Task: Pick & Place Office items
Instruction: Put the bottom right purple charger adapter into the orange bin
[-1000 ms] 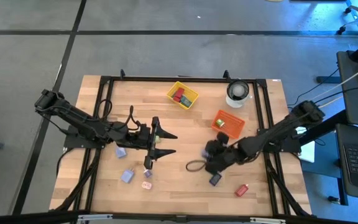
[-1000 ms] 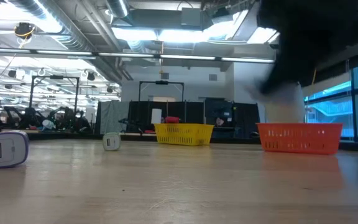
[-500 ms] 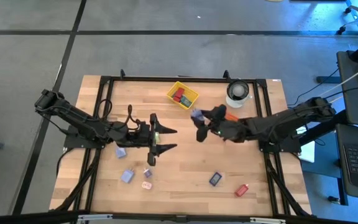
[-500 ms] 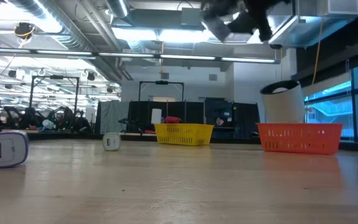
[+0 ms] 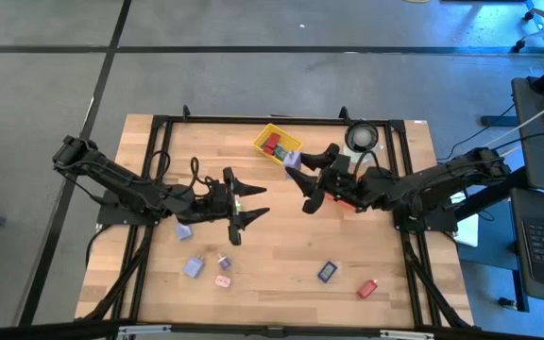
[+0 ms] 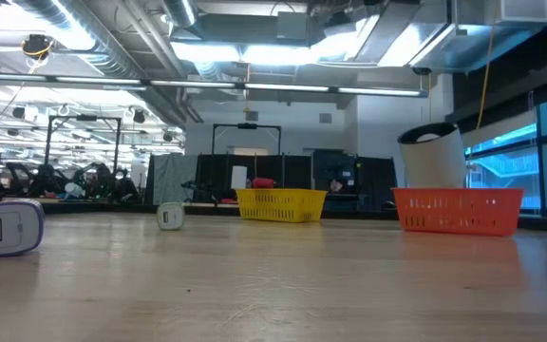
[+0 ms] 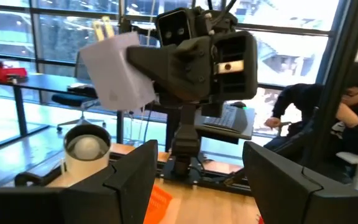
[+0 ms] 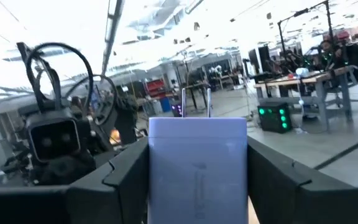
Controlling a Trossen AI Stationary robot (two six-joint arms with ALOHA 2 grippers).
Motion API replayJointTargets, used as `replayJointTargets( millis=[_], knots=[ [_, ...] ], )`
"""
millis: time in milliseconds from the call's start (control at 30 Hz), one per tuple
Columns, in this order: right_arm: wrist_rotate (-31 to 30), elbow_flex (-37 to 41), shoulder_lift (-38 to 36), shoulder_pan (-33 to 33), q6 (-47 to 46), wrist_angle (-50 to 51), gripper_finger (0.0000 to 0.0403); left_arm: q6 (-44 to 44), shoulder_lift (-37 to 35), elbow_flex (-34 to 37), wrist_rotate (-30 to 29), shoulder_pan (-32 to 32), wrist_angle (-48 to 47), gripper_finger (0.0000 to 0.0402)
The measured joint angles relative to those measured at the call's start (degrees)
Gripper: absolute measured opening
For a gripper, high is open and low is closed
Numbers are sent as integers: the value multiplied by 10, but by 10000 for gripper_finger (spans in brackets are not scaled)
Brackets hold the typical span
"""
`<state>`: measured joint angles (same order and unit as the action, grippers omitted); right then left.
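My right gripper (image 5: 302, 170) hangs above the table's middle, next to the yellow bin (image 5: 277, 144), shut on a lavender block (image 5: 294, 161) with two metal prongs (image 8: 196, 102). The left wrist view shows the same lavender block (image 7: 117, 71) held up in the air. My left gripper (image 5: 251, 210) hovers left of centre, open and holding nothing. On the tabletop lie other office items: lavender pieces (image 5: 184, 229) (image 5: 194, 267), a pink piece (image 5: 223, 280), a dark blue piece (image 5: 327, 272) and a red piece (image 5: 367, 288). My right gripper pinches the lavender block by two opposite sides (image 8: 157, 168) between its two fingers (image 8: 123, 180). The fingers lie about level and point toward the table's left. The block is lifted clear of the table, with its prongs pointing up.
The yellow bin holds red and teal pieces. The orange bin (image 5: 348, 181) is partly hidden under my right arm, and a white roll (image 5: 362, 140) stands at the back right. A black frame rims the table. A person (image 7: 328, 124) sits beyond the table's right side.
My right gripper has risen from the tabletop near the dark blue piece, carrying the lavender block clear. It has moved toward the far edge and the yellow bin and tipped from pointing down to about level. My left gripper has turned slightly in place.
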<state>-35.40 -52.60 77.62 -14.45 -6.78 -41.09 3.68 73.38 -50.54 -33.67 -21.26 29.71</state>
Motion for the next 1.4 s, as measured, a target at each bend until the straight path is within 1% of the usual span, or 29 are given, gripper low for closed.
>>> replayJointTargets(
  millis=[133,267,400,500,600,667,733,800,867,1067,1233,1333,1400],
  knots=[
    [8,0,0,0,0,-5,223,0,0,0,-18,0,0,233],
    [9,0,0,0,1,-5,214,0,0,0,-53,0,0,233],
    [9,0,0,0,14,-5,214,0,0,0,-88,3,0,233],
    [0,0,0,0,29,-4,215,0,0,0,-98,11,0,233],
    [-7,0,-5,4,66,16,217,1,0,0,-102,21,0,233],
    [-38,0,-14,8,77,51,217,10,0,0,-102,29,0,233],
    [-71,0,-30,14,72,113,218,21,0,0,-102,37,0,233],
    [-80,0,-45,27,53,194,218,31,0,0,-102,45,0,233],
    [-79,0,-58,42,13,289,218,31,0,0,-102,53,0,233],
    [-28,0,-85,95,-160,588,219,50,0,0,-102,84,0,233],
    [15,0,-90,134,-294,826,219,70,0,0,-102,113,0,233],
    [60,0,-90,150,-325,924,219,78,0,0,-102,134,0,233],
    [85,0,-90,157,-333,958,219,78,0,0,-102,149,0,233]
  ],
)
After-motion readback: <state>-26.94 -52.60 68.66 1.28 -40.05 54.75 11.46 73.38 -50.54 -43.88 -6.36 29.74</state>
